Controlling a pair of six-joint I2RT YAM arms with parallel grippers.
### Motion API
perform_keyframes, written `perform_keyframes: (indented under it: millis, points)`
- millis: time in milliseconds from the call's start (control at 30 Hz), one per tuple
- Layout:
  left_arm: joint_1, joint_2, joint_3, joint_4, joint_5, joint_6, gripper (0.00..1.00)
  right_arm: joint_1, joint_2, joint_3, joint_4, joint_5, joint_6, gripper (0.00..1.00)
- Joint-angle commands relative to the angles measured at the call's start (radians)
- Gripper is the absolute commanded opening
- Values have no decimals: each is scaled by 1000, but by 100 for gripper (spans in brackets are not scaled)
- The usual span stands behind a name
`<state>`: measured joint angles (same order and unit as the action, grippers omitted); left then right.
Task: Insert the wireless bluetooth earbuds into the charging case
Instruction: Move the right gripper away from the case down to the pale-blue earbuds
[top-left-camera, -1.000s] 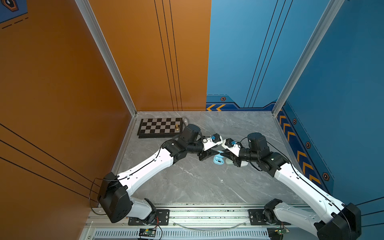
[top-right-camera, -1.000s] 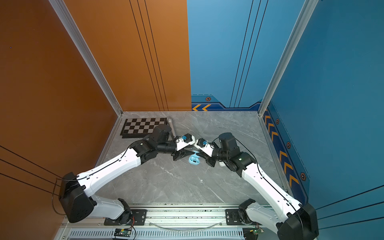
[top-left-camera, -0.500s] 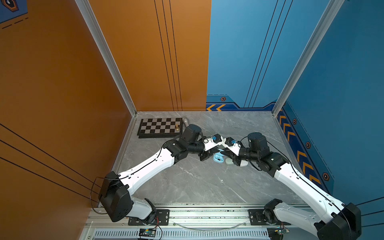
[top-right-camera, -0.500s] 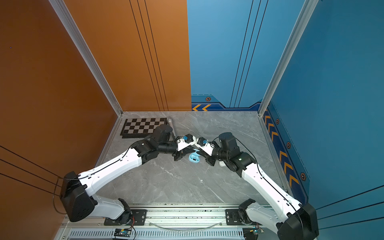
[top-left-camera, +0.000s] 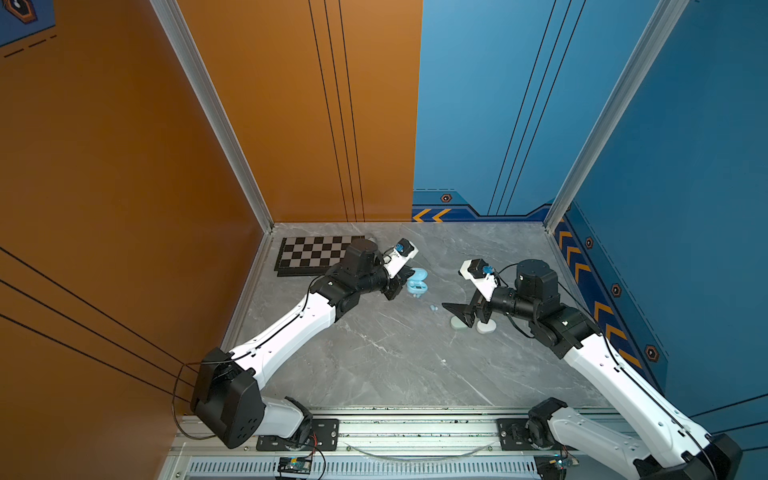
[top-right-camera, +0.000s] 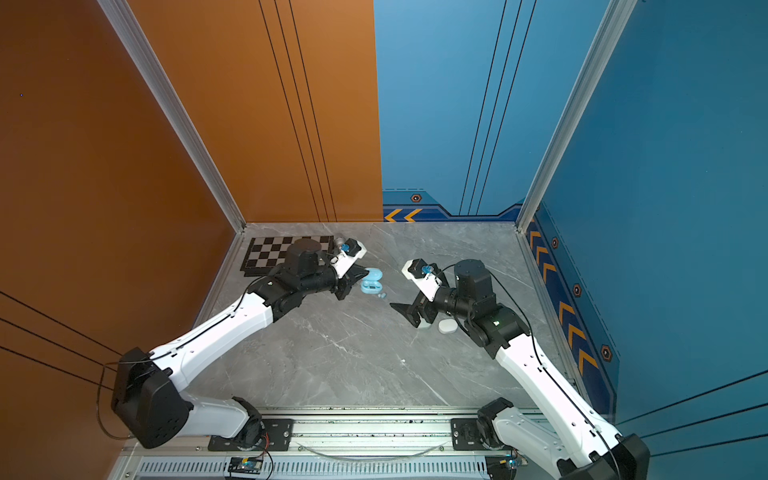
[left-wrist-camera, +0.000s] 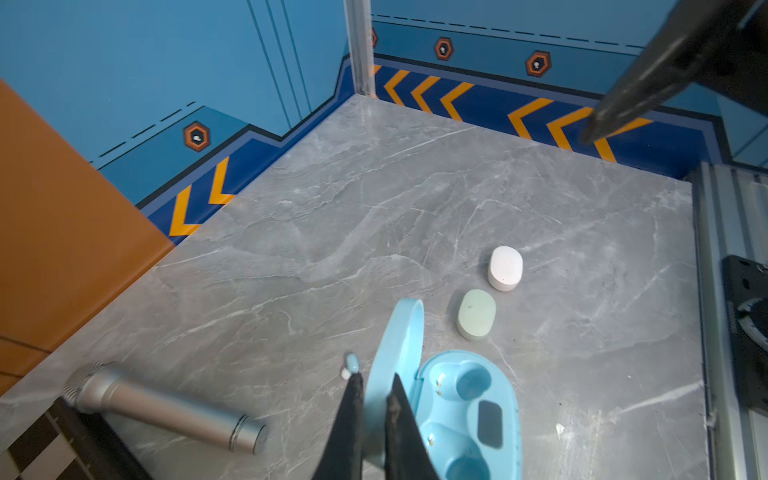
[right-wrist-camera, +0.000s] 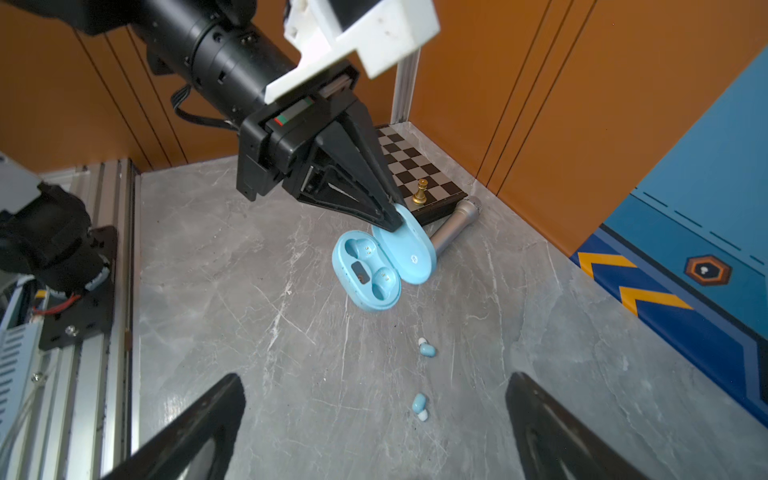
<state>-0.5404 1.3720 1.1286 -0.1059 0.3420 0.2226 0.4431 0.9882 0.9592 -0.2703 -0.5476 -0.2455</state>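
Right gripper (top-left-camera: 466, 315) has drawn back from the case (right-wrist-camera: 368, 272), jaws wide and empty; left gripper (right-wrist-camera: 388, 220) pinches its open lid (right-wrist-camera: 411, 249). Both sockets (right-wrist-camera: 359, 248) are empty; two earbuds (right-wrist-camera: 427, 350) lie on the desk (right-wrist-camera: 291, 374) near the case, uninserted.

Charging case (right-wrist-camera: 368, 270) pale blue all over, dark patch between its two wells. Earbuds (right-wrist-camera: 427, 350) pale blue, white tips. Mint case (left-wrist-camera: 476, 313) pale green, white case (left-wrist-camera: 505, 267) plain. Microphone (left-wrist-camera: 166, 409) silver-grey. Chessboard (top-left-camera: 316, 253) black and light grey checks, black rim; chess piece (right-wrist-camera: 422, 192) gold. Table (top-left-camera: 395, 353) grey marble, white veins. Orange wall (top-left-camera: 124, 166), blue wall (top-left-camera: 685, 166), orange chevrons on the navy band (top-left-camera: 582, 270). Left arm (top-left-camera: 291, 328) and right arm (top-left-camera: 623, 386) white and black.
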Motion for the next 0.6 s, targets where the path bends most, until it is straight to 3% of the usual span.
perform_keyframes:
  millis: [0, 100, 233, 300, 367, 433, 567]
  points:
    - [41, -63, -10, 29, -17, -49, 0, -48, 10, 66, -11, 1, 222, 100]
    - [75, -92, -7, 6, 7, -51, 0, -86, 50, 77, -16, -41, 278, 90]
    - [98, -142, -27, -10, 8, -45, 0, -113, 138, 65, -18, -48, 416, 62]
    - [102, -169, -44, -21, -8, -49, 0, -116, 216, 99, -73, 6, 509, 52]
    - [103, -200, -64, -30, -36, -70, 0, -109, 319, 185, -194, 32, 457, 61]
    - [106, -231, -86, -44, -63, -102, 0, -78, 417, 260, -302, 141, 441, 66]
    - [107, -287, -146, -62, -77, -158, 0, -24, 538, 348, -323, 292, 633, 65]
